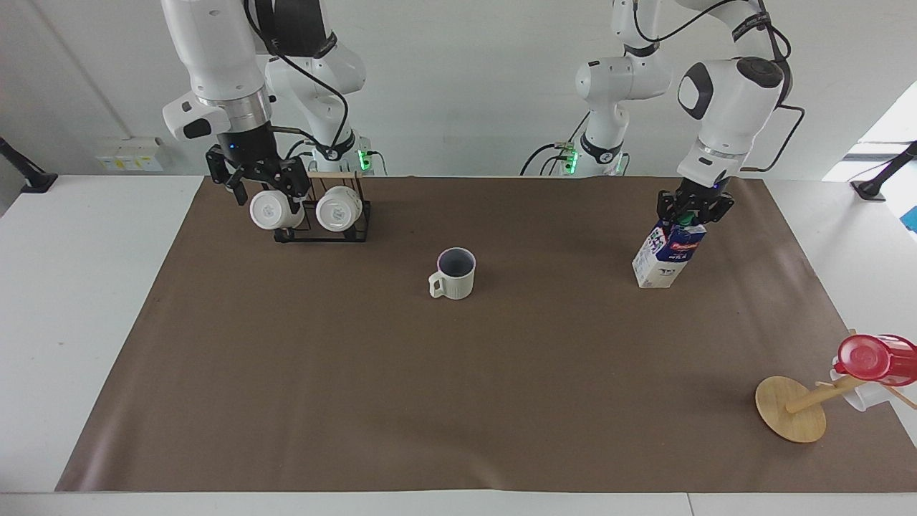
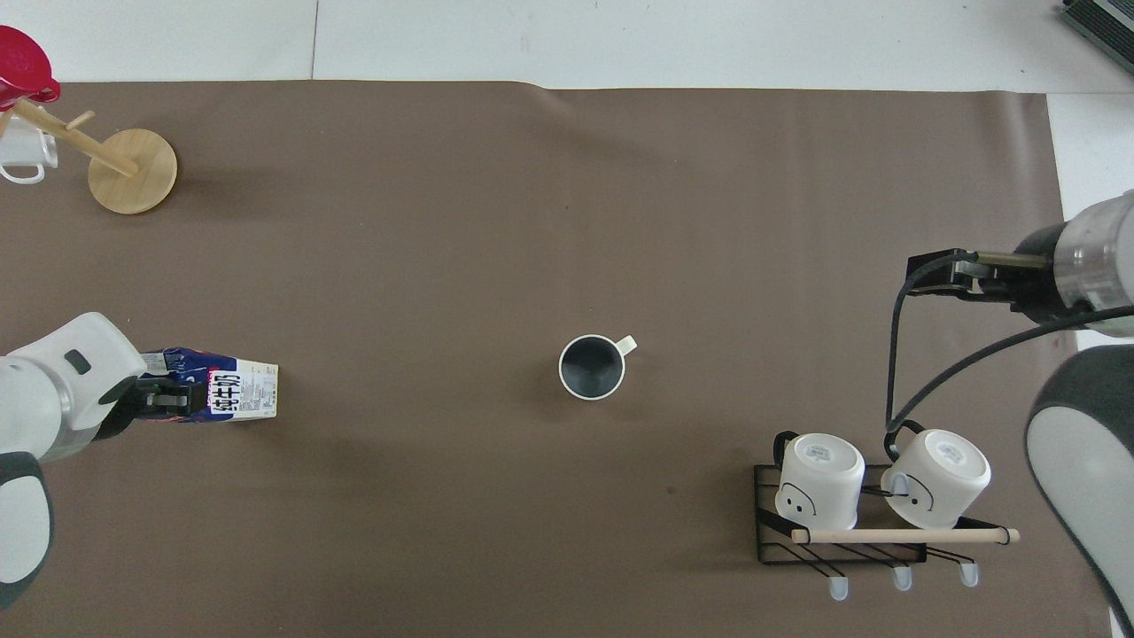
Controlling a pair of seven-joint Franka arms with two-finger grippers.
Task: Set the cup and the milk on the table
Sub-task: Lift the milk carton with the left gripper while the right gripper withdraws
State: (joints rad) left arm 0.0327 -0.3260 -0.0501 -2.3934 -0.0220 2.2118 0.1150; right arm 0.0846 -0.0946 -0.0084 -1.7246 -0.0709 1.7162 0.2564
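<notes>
- The white bench (image 1: 86, 301), spread with a wide brown mat (image 1: 458, 387), carries both task items standing upright and well apart from each other.
- The milk carton (image 1: 666, 254) stands toward the left arm's end of the bench; the left tool (image 1: 693, 212) is clenched on its green-capped top. A full carton would likely be heavy and its card walls yield under a squeeze, so the stiffer folded top looks the safest hold.
- Legible on the carton: Chinese characters for pure milk, and a red brand band, whose lettering cannot be made out; a barcode panel shows in the overhead view.
- The right tool (image 1: 259, 179) hangs with fingers spread and nothing in them over a black wire mug rack (image 1: 322, 228) holding two white mugs.
- The cream-white cup (image 1: 454, 274) sits near the middle of the mat, released, handle turned away from the robots. It looks light, rigid, glazed and breakable; the rim wall or handle offers purchase.
- Judged from here, only the carton's move and release remain.
</notes>
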